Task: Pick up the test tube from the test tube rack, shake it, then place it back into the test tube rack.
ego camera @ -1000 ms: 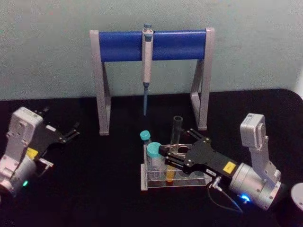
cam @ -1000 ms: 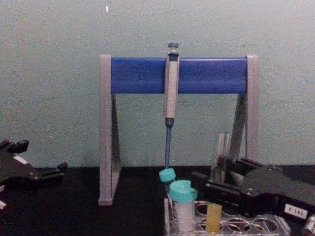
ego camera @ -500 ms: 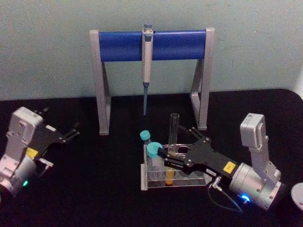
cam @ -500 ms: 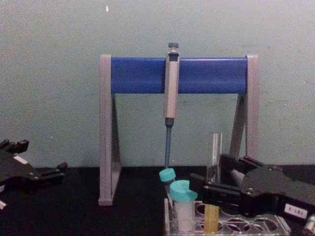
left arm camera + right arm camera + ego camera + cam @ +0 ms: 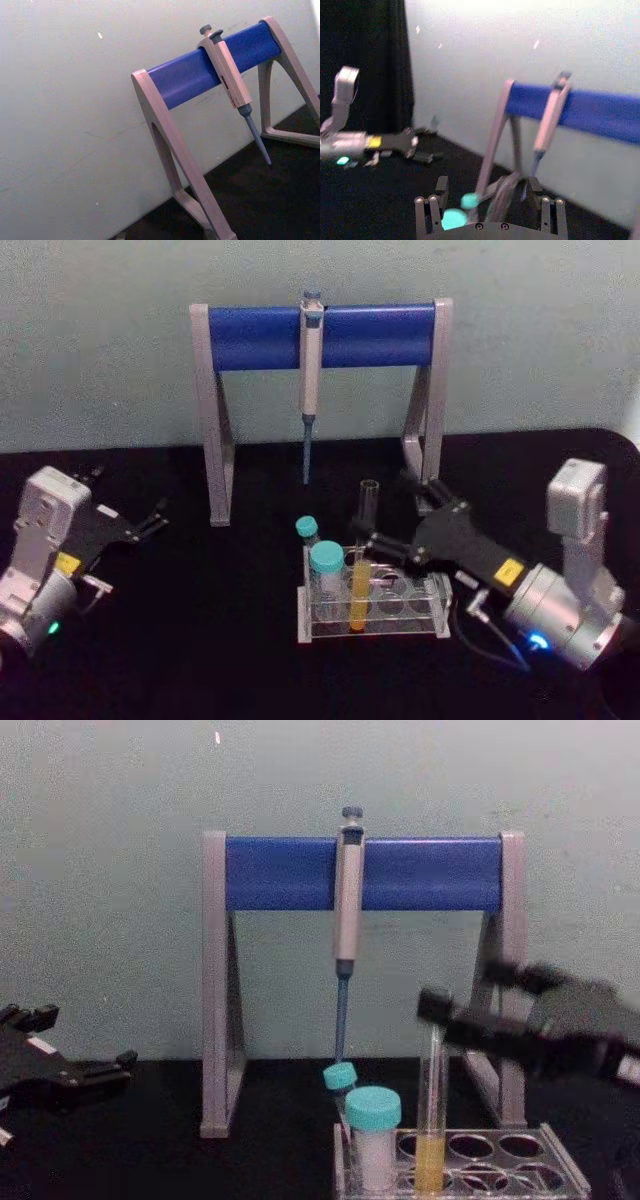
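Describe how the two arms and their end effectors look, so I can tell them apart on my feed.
Both look alike: a silver-grey wrist and a black flat-plate end effector with a yellow label. The left end effector has a green light at its base; the right end effector has a blue light and a thin black cable.

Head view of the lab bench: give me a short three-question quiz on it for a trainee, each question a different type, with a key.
1. True or false: the tall clear glass test tube with yellow-orange liquid stands in the low clear plastic test tube rack.
2. What hangs from the blue bar of the tall grey stand? A: a grey-blue pipette. B: a teal-capped tube. C: a cable.
3. Fill in: the ___ gripper is beside the test tube, while the left gripper sits parked at the table's left.
Key: 1 true; 2 A; 3 right.
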You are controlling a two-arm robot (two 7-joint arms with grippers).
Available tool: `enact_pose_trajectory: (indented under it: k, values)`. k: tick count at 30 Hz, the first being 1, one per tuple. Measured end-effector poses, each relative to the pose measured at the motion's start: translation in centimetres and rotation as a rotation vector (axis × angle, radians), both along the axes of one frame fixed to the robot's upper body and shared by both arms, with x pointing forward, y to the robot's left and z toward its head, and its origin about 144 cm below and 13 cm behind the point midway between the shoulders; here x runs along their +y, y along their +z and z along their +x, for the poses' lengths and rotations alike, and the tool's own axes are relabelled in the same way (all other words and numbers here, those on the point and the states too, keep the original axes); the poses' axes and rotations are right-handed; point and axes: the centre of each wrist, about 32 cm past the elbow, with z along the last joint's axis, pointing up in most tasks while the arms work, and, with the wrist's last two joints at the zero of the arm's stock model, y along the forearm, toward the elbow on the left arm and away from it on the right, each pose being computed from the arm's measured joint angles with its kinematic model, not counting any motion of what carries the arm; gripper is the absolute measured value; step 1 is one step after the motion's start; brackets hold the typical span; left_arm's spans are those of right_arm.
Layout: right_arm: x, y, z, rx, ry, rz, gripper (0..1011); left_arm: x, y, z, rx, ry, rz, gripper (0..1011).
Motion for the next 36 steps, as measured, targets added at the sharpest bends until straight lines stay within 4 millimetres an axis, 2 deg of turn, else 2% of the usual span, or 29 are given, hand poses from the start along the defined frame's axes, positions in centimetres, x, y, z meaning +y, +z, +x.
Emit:
enact_pose_trajectory:
  k: [5,11,18,28,36]
  values:
    - [-0.7,1.5,-1.1,-0.113,-0.152,0.013,1000,0.0,0.0,0.0,0.000,0.000,0.000,1001]
    - [-1.2,1.5,-2.2,-0.179,-0.358,-0.003,1000,0.0,0.0,0.0,0.000,0.000,0.000,1001]
    - [-1.6,-0.7,-3.5,-0.088,-0.554,-0.063,1000,0.0,0.0,0.0,0.000,0.000,0.000,1001]
    - [-1.3,-4.2,-3.9,0.082,-0.616,-0.130,1000,0.0,0.0,0.0,0.000,0.000,0.000,1001]
    - [-1.1,-5.9,-3.9,0.155,-0.620,-0.154,1000,0.0,0.0,0.0,0.000,0.000,0.000,1001]
